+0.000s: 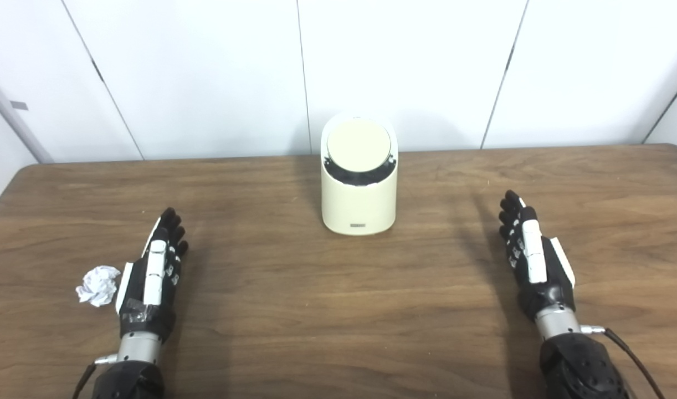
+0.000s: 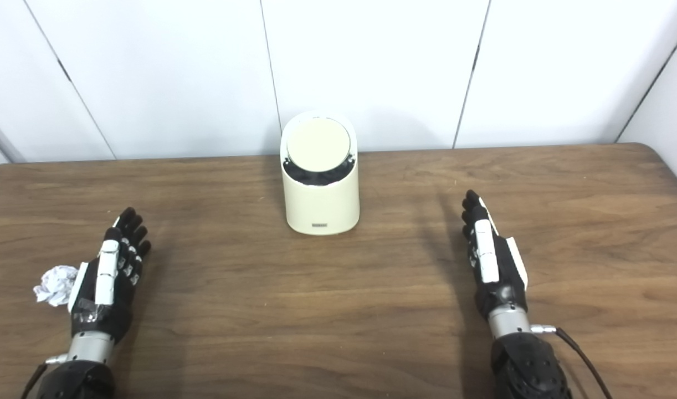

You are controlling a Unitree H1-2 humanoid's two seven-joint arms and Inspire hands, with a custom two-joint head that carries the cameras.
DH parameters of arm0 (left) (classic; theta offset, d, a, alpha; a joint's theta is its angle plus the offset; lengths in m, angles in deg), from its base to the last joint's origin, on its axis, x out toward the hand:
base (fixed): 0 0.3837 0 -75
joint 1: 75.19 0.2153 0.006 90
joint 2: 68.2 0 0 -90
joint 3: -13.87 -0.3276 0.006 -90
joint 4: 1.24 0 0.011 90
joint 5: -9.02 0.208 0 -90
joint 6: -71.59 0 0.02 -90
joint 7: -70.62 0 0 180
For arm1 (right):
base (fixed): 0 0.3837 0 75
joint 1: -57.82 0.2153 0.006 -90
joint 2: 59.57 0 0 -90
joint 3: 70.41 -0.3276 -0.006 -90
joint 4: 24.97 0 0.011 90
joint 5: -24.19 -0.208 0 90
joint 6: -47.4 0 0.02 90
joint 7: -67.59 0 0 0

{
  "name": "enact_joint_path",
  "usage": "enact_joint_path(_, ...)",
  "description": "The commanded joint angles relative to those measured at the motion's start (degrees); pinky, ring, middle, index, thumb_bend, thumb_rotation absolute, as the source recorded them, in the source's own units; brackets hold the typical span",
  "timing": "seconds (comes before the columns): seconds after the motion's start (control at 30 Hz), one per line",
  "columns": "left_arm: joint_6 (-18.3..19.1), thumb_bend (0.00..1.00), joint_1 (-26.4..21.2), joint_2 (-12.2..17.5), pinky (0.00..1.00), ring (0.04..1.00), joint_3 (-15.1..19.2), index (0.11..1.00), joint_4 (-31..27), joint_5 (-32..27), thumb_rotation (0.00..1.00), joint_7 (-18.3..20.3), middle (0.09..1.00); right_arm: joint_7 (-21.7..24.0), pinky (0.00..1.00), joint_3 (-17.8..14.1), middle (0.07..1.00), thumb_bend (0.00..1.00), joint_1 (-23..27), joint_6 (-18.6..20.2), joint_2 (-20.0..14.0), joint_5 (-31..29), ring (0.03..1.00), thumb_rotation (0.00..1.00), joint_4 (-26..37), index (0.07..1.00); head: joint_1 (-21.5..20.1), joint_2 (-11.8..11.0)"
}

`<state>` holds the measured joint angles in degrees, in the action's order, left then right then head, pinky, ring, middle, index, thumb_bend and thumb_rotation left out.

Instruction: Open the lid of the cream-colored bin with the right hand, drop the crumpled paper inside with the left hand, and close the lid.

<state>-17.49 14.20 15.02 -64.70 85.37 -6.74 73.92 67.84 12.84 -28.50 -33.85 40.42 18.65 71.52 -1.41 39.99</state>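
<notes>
While the cream-coloured cylindrical plastic bin (image 1: pixel 359 188) stands upright near the far edge of the brown wooden table (image 1: pixel 294 310), its round tilted lid (image 1: pixel 358 146) is shut over a dark rim. The black-and-white left hand (image 1: pixel 153 277) hovers low over the near left of the table with fingers extended and apart, holding nothing, and the crumpled white paper ball (image 1: pixel 98 285) lies just beside it on its outer side (touching or not, unclear). The matching right hand (image 1: pixel 532 257) is likewise spread and empty, well apart from the bin.
</notes>
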Motion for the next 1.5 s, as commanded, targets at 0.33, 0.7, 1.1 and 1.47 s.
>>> enact_joint_path(0.33,-1.7,0.55,-1.8,1.0,1.00,0.981,0.1,0.972,-0.5,0.4,0.84,0.7,0.972,-0.2,1.00,-0.1,0.960,0.53,1.6,-1.4,-0.2,0.0,0.971,1.00,1.5,0.946,-0.3,0.0)
enact_joint_path(0.7,-2.0,0.57,-1.6,0.5,1.00,0.988,0.0,0.969,0.2,0.9,0.83,0.4,0.973,-0.5,1.00,1.2,0.940,0.59,4.4,-1.1,-1.7,3.9,0.952,0.83,0.8,0.934,-0.8,-1.5)
enact_joint_path(1.1,-2.7,0.57,-1.3,0.2,1.00,0.999,-0.6,0.970,0.8,1.6,0.84,0.5,0.982,0.4,0.92,3.5,0.930,0.62,12.4,-1.1,-4.0,8.0,0.905,0.77,0.0,0.928,-0.9,-2.7)
enact_joint_path(1.47,-3.9,0.52,-0.9,0.2,1.00,0.994,-1.0,0.972,1.5,1.8,0.90,0.9,0.983,1.7,0.93,5.9,0.935,0.61,19.2,3.9,-5.6,11.5,0.939,0.68,0.9,0.919,-1.1,-3.4)
